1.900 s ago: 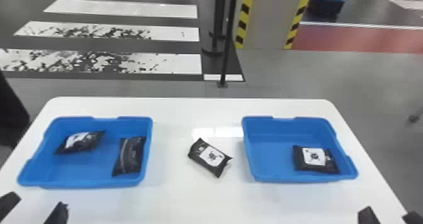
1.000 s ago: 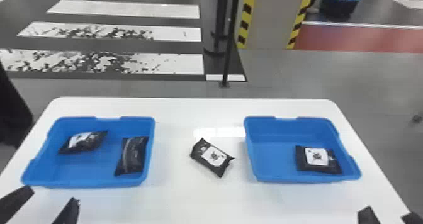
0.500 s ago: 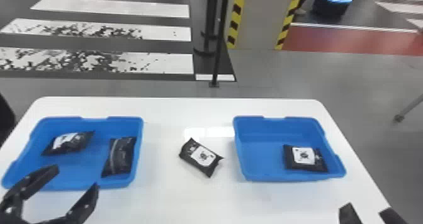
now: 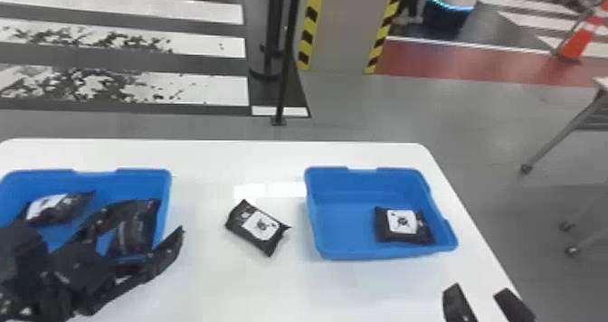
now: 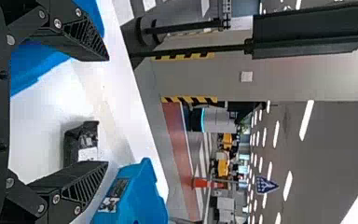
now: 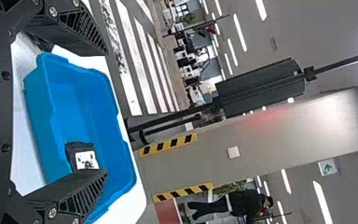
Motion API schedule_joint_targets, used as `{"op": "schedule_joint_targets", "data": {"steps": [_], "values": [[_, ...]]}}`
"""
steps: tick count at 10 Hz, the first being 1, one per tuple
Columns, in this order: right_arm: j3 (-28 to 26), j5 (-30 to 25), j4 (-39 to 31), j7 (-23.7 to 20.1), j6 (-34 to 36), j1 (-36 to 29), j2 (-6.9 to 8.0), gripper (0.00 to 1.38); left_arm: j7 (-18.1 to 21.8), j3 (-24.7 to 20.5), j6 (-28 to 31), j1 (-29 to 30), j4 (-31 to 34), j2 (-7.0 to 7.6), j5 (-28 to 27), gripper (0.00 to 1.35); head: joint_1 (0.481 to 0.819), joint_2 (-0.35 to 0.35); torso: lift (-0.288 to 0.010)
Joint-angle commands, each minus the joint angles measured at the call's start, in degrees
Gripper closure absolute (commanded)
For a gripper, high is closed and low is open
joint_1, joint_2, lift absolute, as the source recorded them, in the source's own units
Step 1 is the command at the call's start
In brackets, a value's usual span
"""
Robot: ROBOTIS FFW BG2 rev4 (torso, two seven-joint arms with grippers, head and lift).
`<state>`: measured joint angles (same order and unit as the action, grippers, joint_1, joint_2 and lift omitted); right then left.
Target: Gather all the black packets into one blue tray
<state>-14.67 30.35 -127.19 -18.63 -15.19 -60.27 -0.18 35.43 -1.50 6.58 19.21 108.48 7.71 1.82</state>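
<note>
Left gripper [image 4: 170, 216], right gripper [image 4: 477, 290], both wide open, empty, crinkled packet [image 4: 258, 229] between round-cornered trays [image 4: 346, 235]

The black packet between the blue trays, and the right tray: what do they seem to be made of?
The black packet looks like thin plastic or foil film, slightly shiny: its ends flatten into pointed corners. The right tray is probably moulded plastic, smooth, with rounded corners and even blue colour.
</note>
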Motion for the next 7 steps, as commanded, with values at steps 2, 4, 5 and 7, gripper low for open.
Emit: {"op": "schedule_joint_targets", "data": {"steps": [2, 4, 5, 7], "values": [[0.16, 0.16, 0.42, 0.0, 0.0, 0.37, 0.23, 0.13, -0.1, 7.79, 2.0, -8.95, -9.13, 0.9, 0.01, 0.26, 0.695, -0.282, -0.11], [0.27, 0.27, 0.7, 0.0, 0.0, 0.79, 0.23, 0.13, -0.71, 14.3, 4.39, -15.42, -16.02, 1.61, -0.45, 0.26, 0.695, -0.341, -0.11], [0.5, 0.39, 0.84, 0.0, 0.0, 0.93, 0.23, 0.13, -1.15, 16.7, 4.53, -18.23, -18.7, 1.78, -0.56, 0.26, 0.695, -0.35, -0.11], [1.98, 1.19, 1.55, 0.0, 0.0, 1.49, 0.23, 0.13, -2.03, 19.33, 6.08, -23.29, -24.46, 1.78, -1.82, 0.26, 0.695, -0.35, -0.11]]}}
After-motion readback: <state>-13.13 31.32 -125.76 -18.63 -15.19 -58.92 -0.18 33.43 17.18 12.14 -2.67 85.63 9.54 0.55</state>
